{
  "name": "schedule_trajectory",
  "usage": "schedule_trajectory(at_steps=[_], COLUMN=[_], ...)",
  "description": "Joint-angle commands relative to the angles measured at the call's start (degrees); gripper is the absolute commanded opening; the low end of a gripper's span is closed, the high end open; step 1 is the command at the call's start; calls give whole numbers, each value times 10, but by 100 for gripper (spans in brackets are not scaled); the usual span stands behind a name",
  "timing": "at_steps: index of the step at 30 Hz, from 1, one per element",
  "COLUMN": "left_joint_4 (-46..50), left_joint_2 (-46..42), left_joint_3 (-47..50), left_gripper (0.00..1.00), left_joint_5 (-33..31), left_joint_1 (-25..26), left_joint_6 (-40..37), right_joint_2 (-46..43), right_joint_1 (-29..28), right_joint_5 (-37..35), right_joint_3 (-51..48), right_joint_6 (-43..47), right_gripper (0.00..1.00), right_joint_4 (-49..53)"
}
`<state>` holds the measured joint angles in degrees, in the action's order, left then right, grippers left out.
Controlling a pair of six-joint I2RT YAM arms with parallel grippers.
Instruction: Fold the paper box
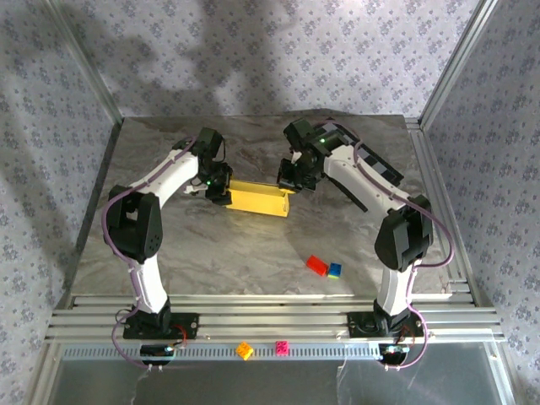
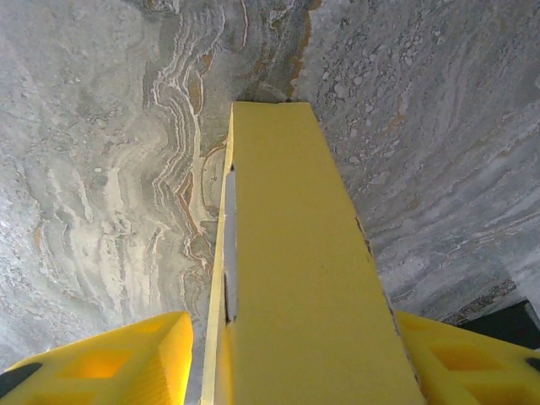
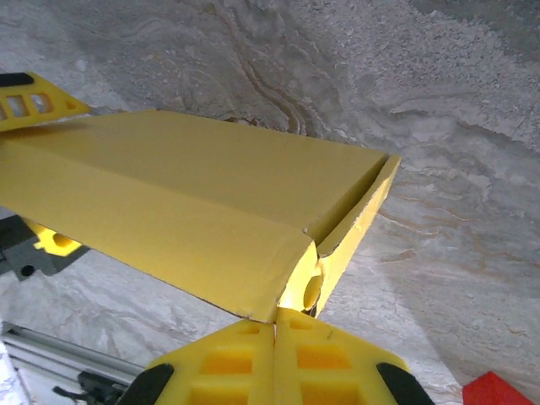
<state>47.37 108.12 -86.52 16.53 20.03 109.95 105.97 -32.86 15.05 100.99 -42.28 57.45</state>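
The paper box (image 1: pixel 257 199) lies mid-table (image 1: pixel 253 245), with my left gripper (image 1: pixel 221 192) straddling its left end and my right gripper (image 1: pixel 291 181) against its right end. Nearer the table's front right corner sits a toy brick (image 1: pixel 317 265), with a smaller brick (image 1: pixel 335 270) touching its right side.

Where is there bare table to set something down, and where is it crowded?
Bare: far strip behind the paper box; near stretch left of the red brick. Crowded: centre, left tool and right tool at the box's ends.
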Motion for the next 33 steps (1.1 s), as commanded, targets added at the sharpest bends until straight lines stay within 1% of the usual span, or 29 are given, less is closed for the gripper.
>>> schedule_trajectory(at_steps=[1, 10, 21, 26, 30, 33], left_joint_4=[11, 10, 10, 11, 10, 10], left_joint_2=[0, 2, 5, 4, 5, 6], left_joint_3=[-8, -8, -7, -8, -8, -5], left_gripper=[57, 55, 54, 54, 54, 52], left_joint_5=[8, 8, 7, 5, 4, 3], left_joint_1=[2, 2, 1, 1, 0, 1], left_joint_6=[-4, -3, -4, -4, -4, -4], right_joint_2=[9, -7, -38, -40, -32, -29], right_joint_1=[5, 5, 16, 22, 19, 16], right_joint_5=[24, 21, 29, 27, 20, 16], right_joint_3=[21, -39, -108, -107, -98, -97], right_joint_6=[-7, -4, 32, 58, 101, 111], right_gripper=[0, 0, 0, 0, 0, 0], right_joint_4=[18, -23, -49, -36, -12, -7])
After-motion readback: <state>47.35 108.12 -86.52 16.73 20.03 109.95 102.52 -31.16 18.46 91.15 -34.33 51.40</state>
